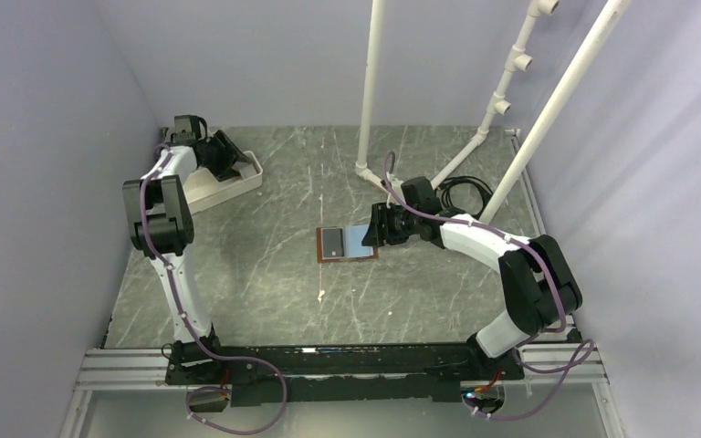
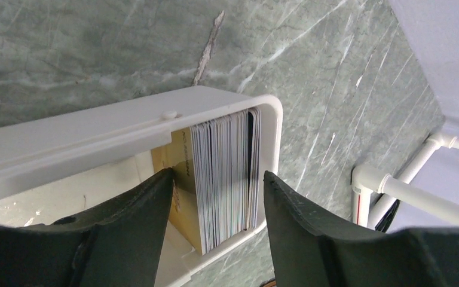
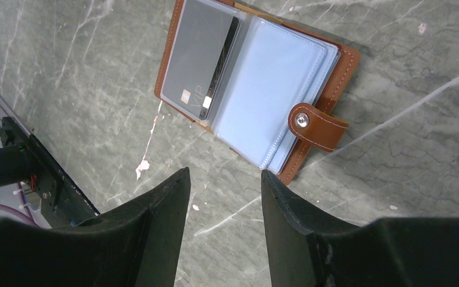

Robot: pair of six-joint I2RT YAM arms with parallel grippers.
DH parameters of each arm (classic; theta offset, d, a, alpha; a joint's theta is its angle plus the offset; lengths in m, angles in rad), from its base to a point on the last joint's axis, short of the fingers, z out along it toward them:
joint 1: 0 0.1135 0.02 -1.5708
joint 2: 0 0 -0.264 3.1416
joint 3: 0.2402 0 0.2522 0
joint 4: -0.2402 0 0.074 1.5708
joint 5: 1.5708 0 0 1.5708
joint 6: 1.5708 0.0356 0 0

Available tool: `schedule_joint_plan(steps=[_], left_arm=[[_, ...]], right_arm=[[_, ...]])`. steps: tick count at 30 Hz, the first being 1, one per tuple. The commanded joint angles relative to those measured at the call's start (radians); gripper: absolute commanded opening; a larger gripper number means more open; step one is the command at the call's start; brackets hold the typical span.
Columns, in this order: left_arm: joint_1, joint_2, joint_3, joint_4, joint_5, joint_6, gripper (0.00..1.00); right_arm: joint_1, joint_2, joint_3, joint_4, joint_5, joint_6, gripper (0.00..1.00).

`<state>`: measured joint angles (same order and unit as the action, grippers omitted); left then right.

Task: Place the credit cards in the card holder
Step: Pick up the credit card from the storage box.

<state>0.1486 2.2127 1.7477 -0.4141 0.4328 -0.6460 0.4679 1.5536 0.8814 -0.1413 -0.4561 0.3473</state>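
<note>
Several credit cards (image 2: 227, 173) stand on edge, packed in a stack at the end of a white tray (image 2: 95, 134). My left gripper (image 2: 218, 173) hangs open over that stack, one finger on each side, gripping nothing. The brown card holder (image 3: 331, 78) lies open on the table, with a dark grey card (image 3: 200, 66) in its left pocket and pale blue sleeves on the right. Its strap tab (image 3: 318, 125) points toward my right gripper (image 3: 225, 172), which is open and empty just short of it. From above, the card holder (image 1: 347, 244) lies mid-table with the right gripper (image 1: 376, 226) at its right edge.
The white tray (image 1: 237, 187) sits at the back left under the left gripper (image 1: 228, 157). A tan card or box (image 2: 176, 173) leans beside the stack. White pipes (image 1: 370, 91) rise at the back, with a black cable (image 1: 464, 192) by their foot. Walls close both sides.
</note>
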Motion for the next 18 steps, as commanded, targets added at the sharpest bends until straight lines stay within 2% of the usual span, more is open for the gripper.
schedule_joint_plan(steps=[1, 5, 8, 15, 18], left_arm=[[0.0, -0.107, -0.057, 0.087, 0.033, -0.032, 0.59], [0.007, -0.139, -0.115, 0.142, 0.035, -0.061, 0.54], [0.008, -0.132, -0.114, 0.146, 0.054, -0.074, 0.46], [0.008, -0.147, -0.121, 0.157, 0.054, -0.078, 0.37], [0.008, -0.144, -0.107, 0.145, 0.064, -0.072, 0.3]], right_arm=[[-0.003, -0.04, -0.004, 0.033, -0.018, -0.007, 0.5], [-0.004, -0.046, -0.003, 0.033, -0.019, -0.007, 0.5], [-0.004, -0.043, -0.004, 0.03, -0.018, -0.009, 0.5], [-0.003, -0.049, -0.006, 0.032, -0.02, -0.005, 0.5], [-0.003, -0.047, -0.005, 0.031, -0.021, -0.007, 0.5]])
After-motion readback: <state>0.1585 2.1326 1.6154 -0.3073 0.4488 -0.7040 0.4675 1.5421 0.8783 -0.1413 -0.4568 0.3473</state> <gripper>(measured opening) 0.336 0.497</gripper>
